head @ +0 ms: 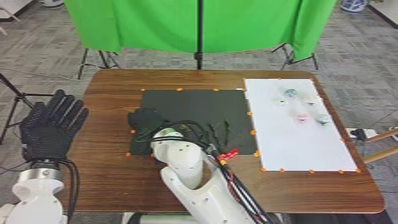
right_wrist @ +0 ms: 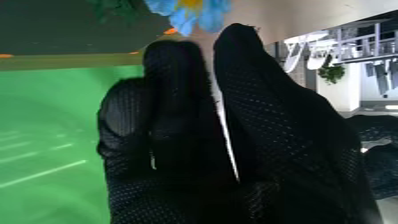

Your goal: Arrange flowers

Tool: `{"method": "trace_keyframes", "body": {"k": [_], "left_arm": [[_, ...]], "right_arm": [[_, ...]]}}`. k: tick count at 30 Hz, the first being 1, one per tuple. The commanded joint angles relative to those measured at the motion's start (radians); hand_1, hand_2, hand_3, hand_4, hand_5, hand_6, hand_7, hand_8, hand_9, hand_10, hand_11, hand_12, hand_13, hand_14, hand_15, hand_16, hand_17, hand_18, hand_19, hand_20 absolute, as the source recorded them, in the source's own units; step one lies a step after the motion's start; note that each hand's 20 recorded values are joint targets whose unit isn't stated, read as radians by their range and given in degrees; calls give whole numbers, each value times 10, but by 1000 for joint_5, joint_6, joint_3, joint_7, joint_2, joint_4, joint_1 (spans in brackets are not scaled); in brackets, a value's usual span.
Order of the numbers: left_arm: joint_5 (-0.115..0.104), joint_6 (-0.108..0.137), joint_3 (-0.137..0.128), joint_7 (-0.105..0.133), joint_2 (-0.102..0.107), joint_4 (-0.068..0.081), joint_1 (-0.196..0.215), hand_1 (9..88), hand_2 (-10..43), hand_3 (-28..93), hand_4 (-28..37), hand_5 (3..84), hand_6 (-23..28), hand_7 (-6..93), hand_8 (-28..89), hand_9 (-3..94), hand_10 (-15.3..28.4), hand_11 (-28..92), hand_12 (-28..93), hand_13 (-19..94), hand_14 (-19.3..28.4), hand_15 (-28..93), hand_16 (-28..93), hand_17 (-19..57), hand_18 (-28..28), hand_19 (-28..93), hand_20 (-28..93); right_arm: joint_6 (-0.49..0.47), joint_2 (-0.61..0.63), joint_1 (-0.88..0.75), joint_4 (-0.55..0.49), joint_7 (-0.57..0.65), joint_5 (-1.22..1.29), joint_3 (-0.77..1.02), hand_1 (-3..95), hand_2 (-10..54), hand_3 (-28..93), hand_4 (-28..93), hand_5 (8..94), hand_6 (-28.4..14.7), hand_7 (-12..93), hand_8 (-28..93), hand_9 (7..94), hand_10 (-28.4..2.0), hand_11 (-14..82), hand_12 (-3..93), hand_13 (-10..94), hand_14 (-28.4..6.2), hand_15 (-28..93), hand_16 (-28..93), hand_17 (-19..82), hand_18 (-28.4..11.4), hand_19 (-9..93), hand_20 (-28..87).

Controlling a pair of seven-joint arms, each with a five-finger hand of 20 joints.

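Note:
Over the left part of the dark mat (head: 185,102) is my right hand (head: 148,120) in the head view. In the right wrist view, that hand (right_wrist: 191,130) has its fingers curled together. A blue flower with a yellow centre (right_wrist: 188,11) appears beyond the fingertips; contact between them cannot be made out. Green leaves (right_wrist: 114,7) are near it. My left hand (head: 53,125) lies open at the table's left side. Dark green stems (head: 226,134) rest on the mat's right part. Small flowers, including a pink one (head: 302,118) and a bluish one (head: 290,93), sit on the white board (head: 293,150).
The brown wooden table (head: 111,92) has orange markers around the mat and board. Behind it hangs a green cloth (head: 151,30) on stands. A red tag (head: 228,154) is beside my right forearm.

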Motion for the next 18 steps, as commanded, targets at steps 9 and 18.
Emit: {"method": "trace_keyframes", "body": {"k": [9, 18], "left_arm": [[-1, -9, -71, -88, -62, 21, 30, 285, 146, 706, -248, 446, 82, 104, -79, 400, 144, 201, 141, 314, 152, 402, -28, -39, 149, 337, 201], [-13, -25, -122, -152, -97, 37, 41, 213, 194, 680, -282, 438, 86, 79, -70, 387, 151, 184, 142, 300, 160, 392, -27, -46, 152, 332, 191]], "right_arm": [[48, 78, 31, -128, 213, 183, 15, 658, -95, 685, -283, 585, -38, 220, -134, 573, -161, 181, 178, 587, -127, 692, 378, 366, -236, 876, 447], [92, 170, 27, -255, 335, 366, 148, 593, -95, 725, -283, 576, -50, 207, -129, 580, -175, 199, 189, 597, -141, 733, 347, 380, -248, 899, 439]]}}
